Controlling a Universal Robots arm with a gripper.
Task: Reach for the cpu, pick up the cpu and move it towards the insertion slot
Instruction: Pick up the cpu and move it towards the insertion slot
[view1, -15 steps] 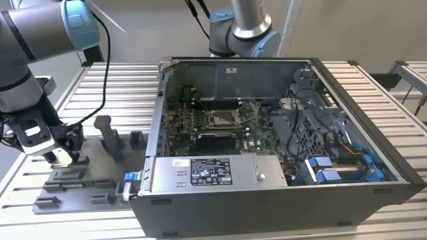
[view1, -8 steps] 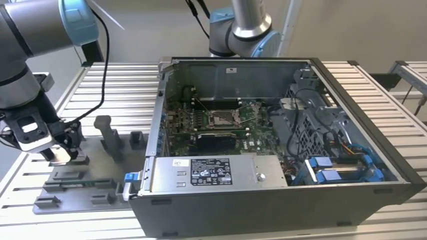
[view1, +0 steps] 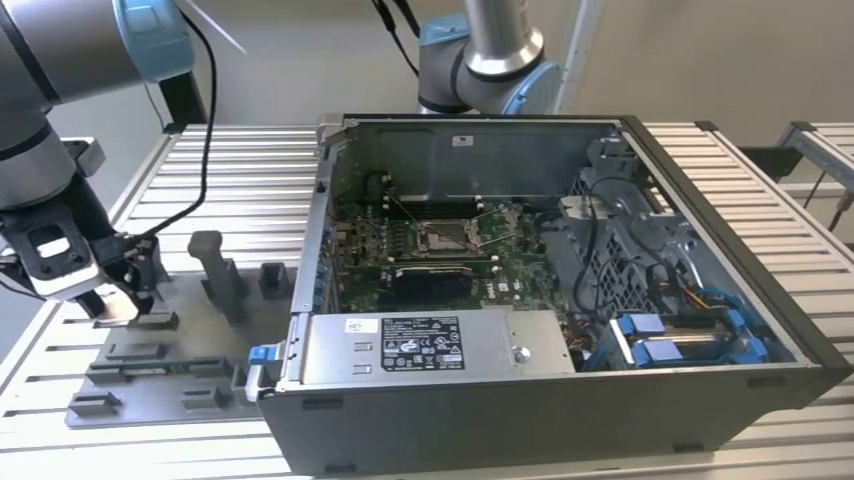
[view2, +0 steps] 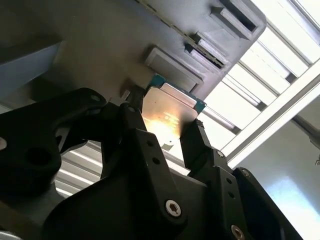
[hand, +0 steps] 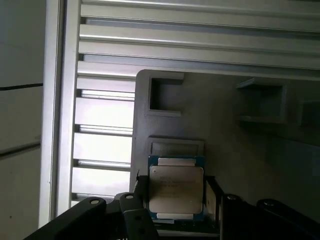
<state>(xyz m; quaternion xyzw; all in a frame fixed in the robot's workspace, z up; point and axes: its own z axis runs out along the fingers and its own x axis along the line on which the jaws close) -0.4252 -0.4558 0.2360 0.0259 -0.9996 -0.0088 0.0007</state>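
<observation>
Jaws clenched on the cpu (hand: 176, 186): the gripper (hand: 176, 200) has its two black fingers (hand: 141, 197) pressed against opposite edges of the chip, whose silvery top shows in both wrist views.

A slatted aluminium table (view1: 747, 180) carries everything. On it, toward the exterior view's right, lies an open computer case (view1: 534, 420) with its side panel off. The robot arm (view1: 54, 150) comes down at the exterior view's left, well apart from the case's interior. Its gripper is low over a grey plastic tray (view1: 147, 380) that lies just beside the case and has raised blocks and recesses.

Inside the case a green motherboard (view1: 507, 285) lies flat. Near its middle sits the insertion slot (view1: 447, 235), a square socket with a shiny metal frame and a dark centre.

The cpu is over the tray, next to a shallow raised block (hand: 175, 147). It may be lifted slightly off the tray, but I cannot tell for certain.
</observation>
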